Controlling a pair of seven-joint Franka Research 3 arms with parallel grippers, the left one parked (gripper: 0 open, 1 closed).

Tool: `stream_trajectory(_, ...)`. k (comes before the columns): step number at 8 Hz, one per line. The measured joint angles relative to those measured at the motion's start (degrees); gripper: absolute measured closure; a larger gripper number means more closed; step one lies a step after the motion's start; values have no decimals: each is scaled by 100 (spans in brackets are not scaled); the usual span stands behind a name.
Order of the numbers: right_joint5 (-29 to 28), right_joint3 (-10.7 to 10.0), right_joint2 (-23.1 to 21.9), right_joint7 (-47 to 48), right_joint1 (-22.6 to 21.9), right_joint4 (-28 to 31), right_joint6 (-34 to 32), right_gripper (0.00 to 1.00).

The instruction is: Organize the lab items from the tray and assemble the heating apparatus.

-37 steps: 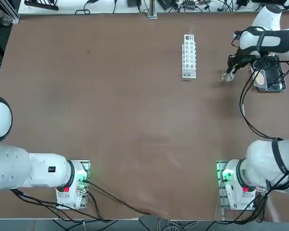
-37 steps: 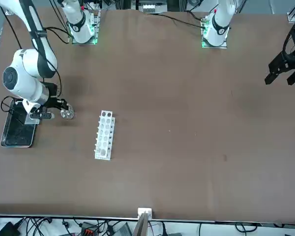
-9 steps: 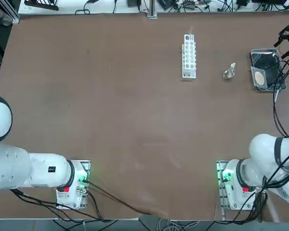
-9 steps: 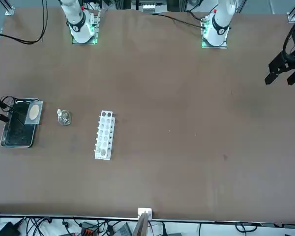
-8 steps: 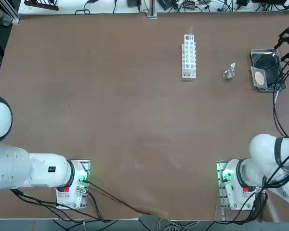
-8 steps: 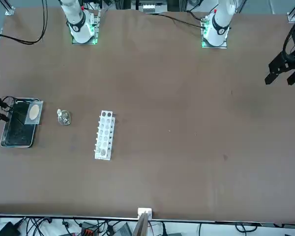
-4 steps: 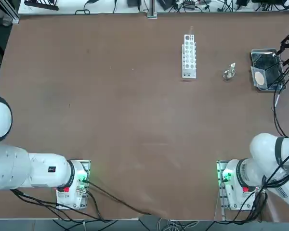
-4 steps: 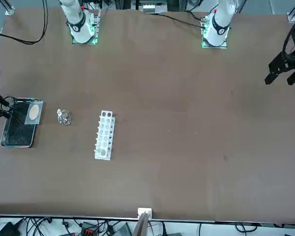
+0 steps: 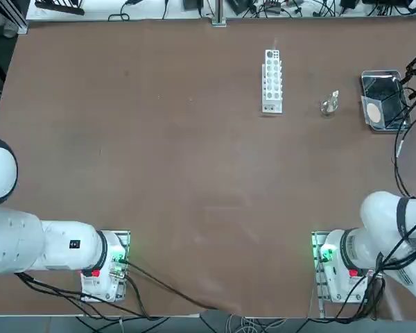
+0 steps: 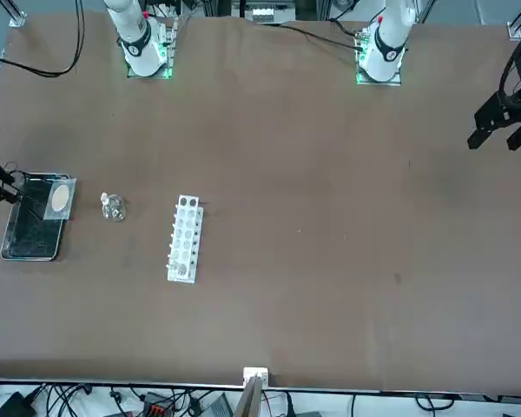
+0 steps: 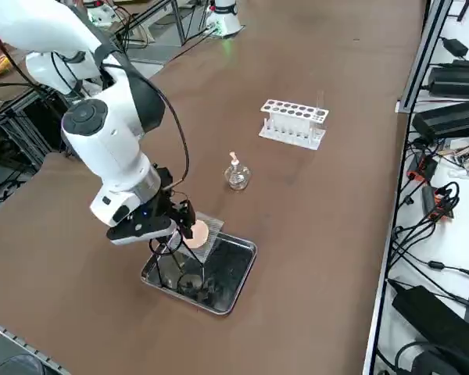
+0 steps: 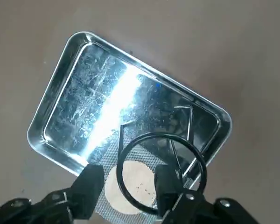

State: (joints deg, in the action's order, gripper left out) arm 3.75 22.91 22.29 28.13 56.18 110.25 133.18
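The right gripper was over the tray, its two fingers standing apart with part of the black wire ring stand showing between them; whether either finger touched the wire could not be told. The tray lay flat by the table's right edge, toward the far right corner, its long sides running roughly from the near edge to the far one. The ring stand was inside it, the round ring showing over the mesh and the thin legs reaching over the tray's shiny bottom. The square grey mesh, with its tan round centre, sat at the tray's near left corner and stuck out past the left rim, partly hidden by the ring and the gripper. The small clear glass burner stood upright on the bare table, outside the tray and near its left side, its narrow white top pointing up. Farther left, well apart from the tray, the white holed rack stood with its holes facing up and its long sides running between the near and far edges, nearer the far edge. A clear tube rose from the rack's far end.
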Motion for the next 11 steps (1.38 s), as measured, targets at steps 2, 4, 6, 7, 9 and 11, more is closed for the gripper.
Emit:
stream_trajectory(2,0,0,46,0,8,39,101,39)
stream_trajectory(4,0,6,49,0,8,39,138,44)
stream_trajectory(6,0,7,49,0,8,39,172,52)
stream_trajectory(7,0,7,49,0,8,39,178,53)
stream_trajectory(9,0,7,50,0,8,39,186,59)
stream_trajectory(11,0,10,67,0,8,40,226,64)
